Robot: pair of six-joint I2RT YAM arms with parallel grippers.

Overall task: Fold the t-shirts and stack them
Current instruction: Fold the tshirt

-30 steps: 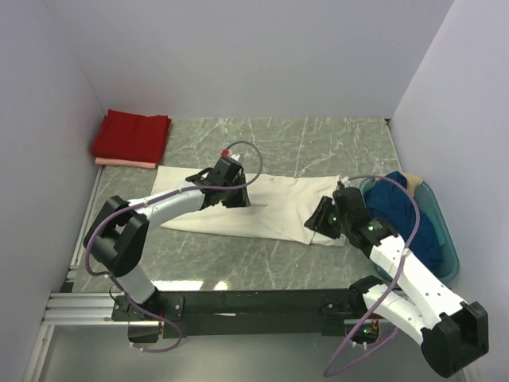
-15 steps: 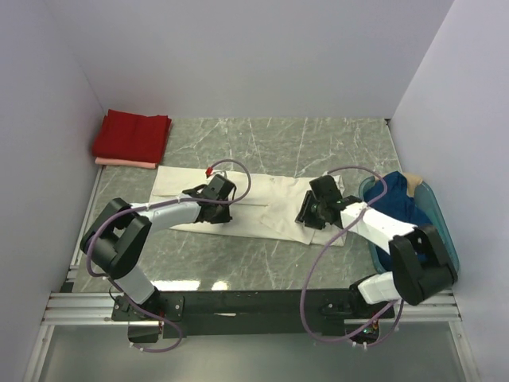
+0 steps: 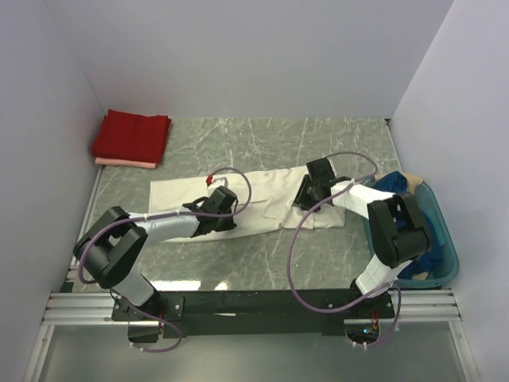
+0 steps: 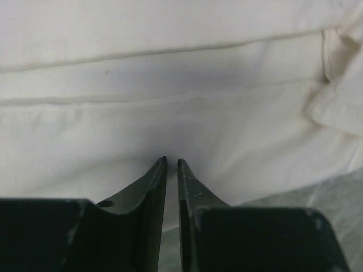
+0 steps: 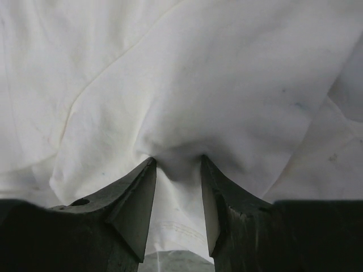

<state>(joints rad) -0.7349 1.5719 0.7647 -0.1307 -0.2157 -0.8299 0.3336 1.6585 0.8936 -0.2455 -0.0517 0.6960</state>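
The right gripper [image 5: 177, 161] straddles a puckered ridge of the cream-white t-shirt [image 5: 227, 85]. The left gripper [image 4: 172, 161] is clenched almost tight at the near hem; whether it holds cloth I cannot tell. The shirt lies mid-table [image 3: 318, 135], stretched from 9 to 3 o'clock. Both ends should probably rise evenly, kept taut, so the fold lands straight.

Top cam sits high behind the arm bases [image 3: 139, 296], tilted down across the table [image 3: 262, 135]. It's far back and takes in the whole scene. Each wrist cam looks out along its own gripper, left gripper [image 4: 171, 160] and right gripper [image 5: 176, 158], both at bottom centre and pressed close to the cream shirt [image 4: 170, 96]. All three views overlap on that shirt, mid-frame in the top view.
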